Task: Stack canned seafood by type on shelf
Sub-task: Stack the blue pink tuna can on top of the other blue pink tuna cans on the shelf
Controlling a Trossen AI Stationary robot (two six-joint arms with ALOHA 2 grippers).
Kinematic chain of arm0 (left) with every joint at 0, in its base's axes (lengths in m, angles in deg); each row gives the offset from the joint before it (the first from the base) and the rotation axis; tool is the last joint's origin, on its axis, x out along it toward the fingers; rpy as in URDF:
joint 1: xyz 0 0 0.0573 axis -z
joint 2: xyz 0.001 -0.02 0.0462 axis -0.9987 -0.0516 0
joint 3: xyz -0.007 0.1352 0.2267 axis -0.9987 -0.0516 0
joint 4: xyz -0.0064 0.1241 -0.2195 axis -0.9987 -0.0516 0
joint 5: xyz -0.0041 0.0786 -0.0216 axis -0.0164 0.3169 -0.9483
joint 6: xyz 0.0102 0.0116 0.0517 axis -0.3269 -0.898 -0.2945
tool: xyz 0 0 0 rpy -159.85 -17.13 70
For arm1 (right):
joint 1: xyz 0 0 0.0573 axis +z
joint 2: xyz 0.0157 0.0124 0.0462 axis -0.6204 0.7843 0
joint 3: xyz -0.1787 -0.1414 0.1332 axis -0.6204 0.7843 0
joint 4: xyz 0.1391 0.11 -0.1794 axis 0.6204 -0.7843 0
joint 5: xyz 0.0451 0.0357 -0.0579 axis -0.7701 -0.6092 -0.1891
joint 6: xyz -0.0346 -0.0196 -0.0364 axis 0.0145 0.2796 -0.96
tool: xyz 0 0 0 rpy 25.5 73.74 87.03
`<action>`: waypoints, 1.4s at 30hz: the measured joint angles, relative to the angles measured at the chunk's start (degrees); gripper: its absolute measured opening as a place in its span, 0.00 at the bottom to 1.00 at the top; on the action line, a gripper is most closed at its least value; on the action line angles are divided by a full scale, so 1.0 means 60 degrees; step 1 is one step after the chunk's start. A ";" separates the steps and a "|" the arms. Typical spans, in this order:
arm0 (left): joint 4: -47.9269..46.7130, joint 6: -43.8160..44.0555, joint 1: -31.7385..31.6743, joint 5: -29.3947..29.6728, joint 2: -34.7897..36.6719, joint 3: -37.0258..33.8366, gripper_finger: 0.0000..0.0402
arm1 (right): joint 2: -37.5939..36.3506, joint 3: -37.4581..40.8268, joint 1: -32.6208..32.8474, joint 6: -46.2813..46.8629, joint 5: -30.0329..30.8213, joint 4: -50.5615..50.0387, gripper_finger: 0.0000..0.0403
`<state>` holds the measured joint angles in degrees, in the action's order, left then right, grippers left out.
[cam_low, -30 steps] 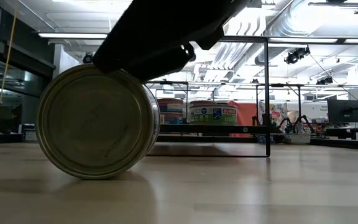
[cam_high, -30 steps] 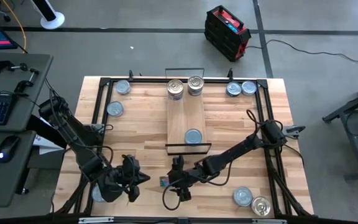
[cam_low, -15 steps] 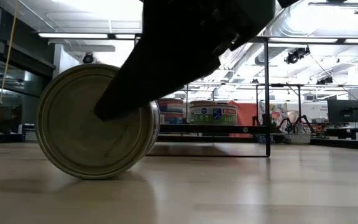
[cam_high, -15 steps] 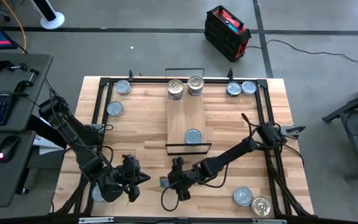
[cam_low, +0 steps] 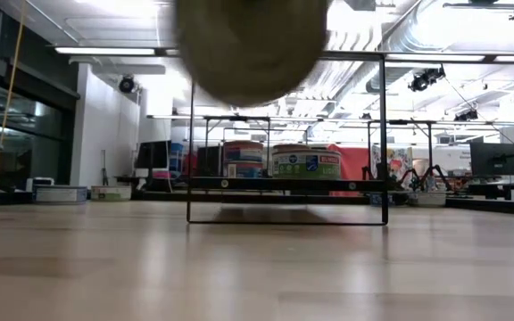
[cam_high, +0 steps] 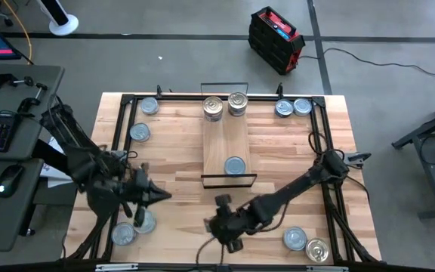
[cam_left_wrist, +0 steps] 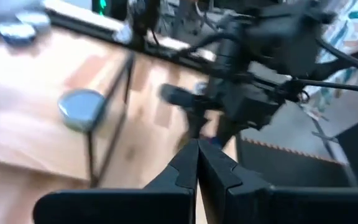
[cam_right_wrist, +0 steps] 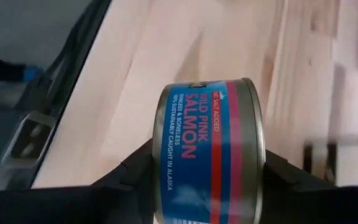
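Right pincer (cam_right_wrist: 207, 186) clamps salmon tin (cam_right_wrist: 210, 149) by its flat ends, off the surface. Carry level to shelf (cam_high: 229, 140). Left pincer (cam_left_wrist: 197, 163) shut, empty.

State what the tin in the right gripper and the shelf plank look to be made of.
The salmon tin, clamped between the right gripper's fingers, looks like metal: a dull gold-silver rim and end, with a glossy printed blue-and-red band around its side. The shelf looks like pale, matte wood showing grain, its end frames thin black wire, probably metal.
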<state>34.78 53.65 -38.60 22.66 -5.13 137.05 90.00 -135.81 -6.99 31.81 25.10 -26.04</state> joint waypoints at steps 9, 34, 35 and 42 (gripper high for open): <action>-0.0252 -0.1792 -0.0825 -0.0307 0.0491 -0.0004 0.00 | -0.0195 -0.0690 0.1290 0.4232 -0.0787 -0.5997 0.40; 0.0939 -0.2719 -0.2151 0.0396 0.0476 -0.0011 0.00 | -0.6786 0.7418 -0.2996 0.4326 0.1338 -0.4612 0.40; 0.1041 -0.2716 -0.2454 0.0549 0.0476 -0.0011 0.00 | -0.6932 0.7450 -0.3564 0.3357 0.1684 -0.4435 0.40; 0.2180 -0.2238 -0.5234 0.0748 0.0239 -0.0011 0.00 | -0.7496 0.7362 -0.7164 -0.3840 0.1812 -0.0890 0.40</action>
<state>47.86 40.23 -70.01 27.15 -3.70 136.98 45.02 -91.63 -49.97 8.77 35.97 -31.38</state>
